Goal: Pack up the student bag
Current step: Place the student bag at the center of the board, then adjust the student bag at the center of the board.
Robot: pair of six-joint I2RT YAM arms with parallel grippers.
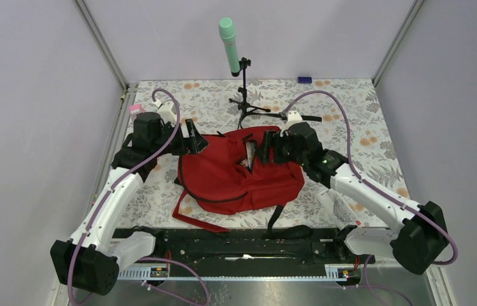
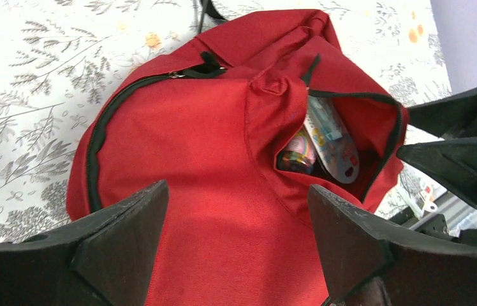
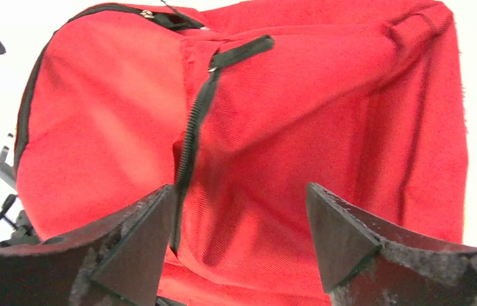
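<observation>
Student bag (image 1: 239,175) lies flat at mid-worktop (image 1: 363,127), between the two arms, with its straps trailing toward the near edge.

Left pincer (image 2: 237,191) hovers at the bag's far-left corner, fingers apart, holding nothing. Right pincer (image 3: 241,190) hovers over the bag's far-right part, fingers likewise apart and empty.

From the left wrist we see the bag's opening (image 2: 366,121) gaping. A flat printed packet (image 2: 328,137) and a small colourful item (image 2: 296,156) sit inside.

We judge that some packing is done. We cannot tell whether more is to go in. The opening is not yet zipped, so closing remains.
</observation>
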